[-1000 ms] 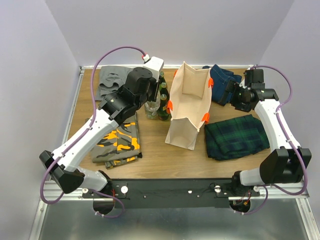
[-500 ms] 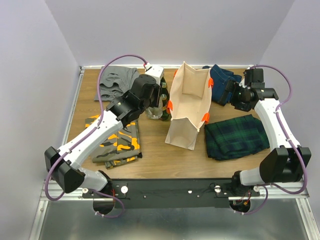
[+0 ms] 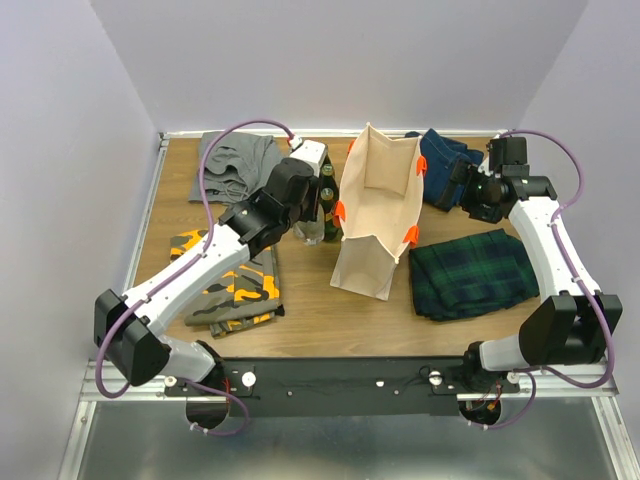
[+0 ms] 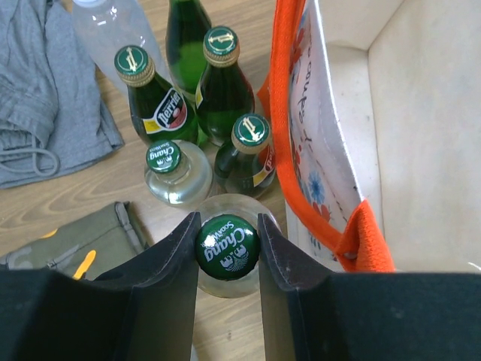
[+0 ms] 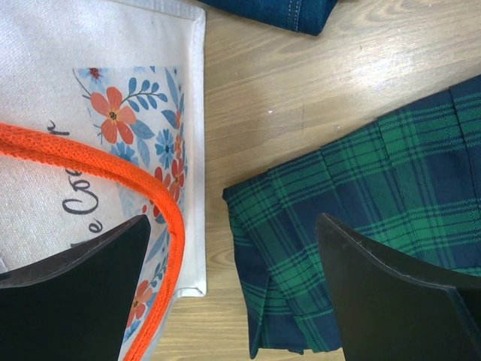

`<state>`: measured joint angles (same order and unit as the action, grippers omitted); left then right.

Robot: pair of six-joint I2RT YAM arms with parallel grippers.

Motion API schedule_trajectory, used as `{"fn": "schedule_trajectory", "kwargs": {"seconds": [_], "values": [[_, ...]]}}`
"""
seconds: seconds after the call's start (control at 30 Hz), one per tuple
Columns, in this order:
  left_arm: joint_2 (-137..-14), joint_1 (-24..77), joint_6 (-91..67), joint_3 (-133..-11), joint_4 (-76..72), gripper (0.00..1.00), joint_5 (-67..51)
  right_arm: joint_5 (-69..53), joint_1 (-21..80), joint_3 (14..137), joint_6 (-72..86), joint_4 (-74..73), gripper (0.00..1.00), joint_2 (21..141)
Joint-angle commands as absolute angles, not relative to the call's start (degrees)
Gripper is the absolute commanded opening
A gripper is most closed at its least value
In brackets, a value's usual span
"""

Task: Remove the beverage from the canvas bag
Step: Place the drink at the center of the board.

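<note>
The wooden table (image 3: 300,320) is carrying everything I am working over. The canvas bag (image 3: 365,265) is standing upright near its middle with its mouth gaping open, and its orange handle (image 4: 289,113) is running down the side that faces my left arm. A folded green plaid cloth (image 3: 470,275) is lying just to the right of the bag. A camouflage cloth (image 3: 240,290) is lying to its left, nearer my bases. A grey garment (image 3: 225,165) is sitting at the far left and a denim piece (image 3: 445,160) at the far right.

A cluster of bottles is standing on the table just beside the bag's left wall, outside it. It includes four green bottles (image 4: 154,101), a clear bottle with a green cap (image 4: 169,169) and a clear plastic bottle (image 4: 113,30) at the back. Nearest my wrist camera, the clear Chang bottle (image 4: 227,259) is being lowered toward the wood, close to the bag's corner.

I am clamping my left gripper (image 4: 227,226) on that bottle, one finger pressing each side of its green cap. I am holding my right gripper (image 5: 233,218) spread wide with nothing between its fingers, hovering over the bag's right edge and the plaid cloth.
</note>
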<state>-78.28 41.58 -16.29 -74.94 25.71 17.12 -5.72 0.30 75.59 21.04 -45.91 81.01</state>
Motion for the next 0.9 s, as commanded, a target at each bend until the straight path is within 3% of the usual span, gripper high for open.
{"fn": "schedule_trajectory", "kwargs": {"seconds": [0.0, 0.87], "values": [[-77.0, 41.3, -17.1, -74.4, 16.4, 0.0, 18.7, -6.4, 0.3, 76.3, 21.6, -45.3, 1.0, 81.6], [-81.3, 41.3, -19.1, -67.0, 8.0, 0.0, 19.4, -4.4, 0.3, 75.3, 21.9, -46.0, 1.0, 80.8]]}}
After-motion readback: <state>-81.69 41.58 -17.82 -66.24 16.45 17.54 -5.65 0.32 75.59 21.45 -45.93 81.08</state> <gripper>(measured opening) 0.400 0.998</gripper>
